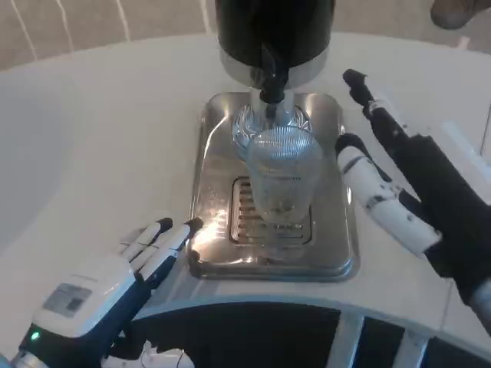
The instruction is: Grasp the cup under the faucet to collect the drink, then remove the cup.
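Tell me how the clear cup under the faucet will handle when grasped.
The clear cup looks thin and ribbed, so probably light and easily squeezed. It is tall and narrow on the metal tray, so a sideways nudge may tip it. Its glossy wall may be slippery.

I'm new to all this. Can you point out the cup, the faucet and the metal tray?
cup (282,180), head view, ribbed clear side.
faucet (271,80), head view, black spout.
metal tray (211,165), head view, bare left floor.
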